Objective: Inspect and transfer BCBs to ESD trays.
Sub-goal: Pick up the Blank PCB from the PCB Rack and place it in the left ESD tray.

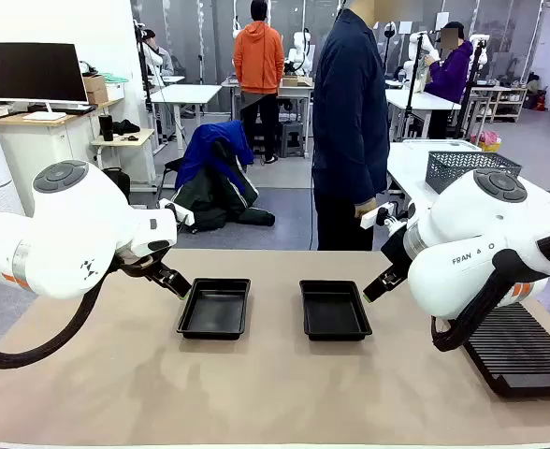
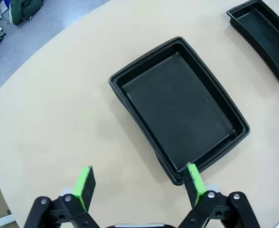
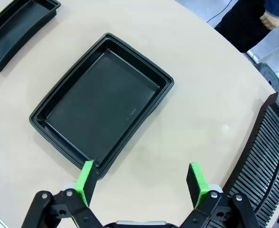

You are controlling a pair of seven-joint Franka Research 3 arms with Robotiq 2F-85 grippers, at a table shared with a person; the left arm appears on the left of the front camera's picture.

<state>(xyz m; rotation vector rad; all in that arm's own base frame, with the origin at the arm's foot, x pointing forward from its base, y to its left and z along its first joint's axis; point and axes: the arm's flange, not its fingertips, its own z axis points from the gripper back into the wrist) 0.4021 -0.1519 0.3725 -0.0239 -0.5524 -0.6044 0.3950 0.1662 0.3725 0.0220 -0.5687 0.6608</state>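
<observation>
Two trays on the tabletop point(image 1: 275, 393), toward its far edge, side by side and apart, floors bare: left tray point(image 1: 215, 309), right tray point(image 1: 334, 311). Left gripper point(image 2: 138, 176): fingers spread wide, holding nothing, at left tray's corner. Right gripper point(image 3: 142, 178): spread wide, holding nothing, at right tray's corner. Rack point(image 1: 523, 351): right edge.

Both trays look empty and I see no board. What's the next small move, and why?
Probably wait in place. The left tray and right tray are empty, the open left fingers and right fingers grip nothing, and no board lies on the table; the person at the far edge may supply one.
</observation>
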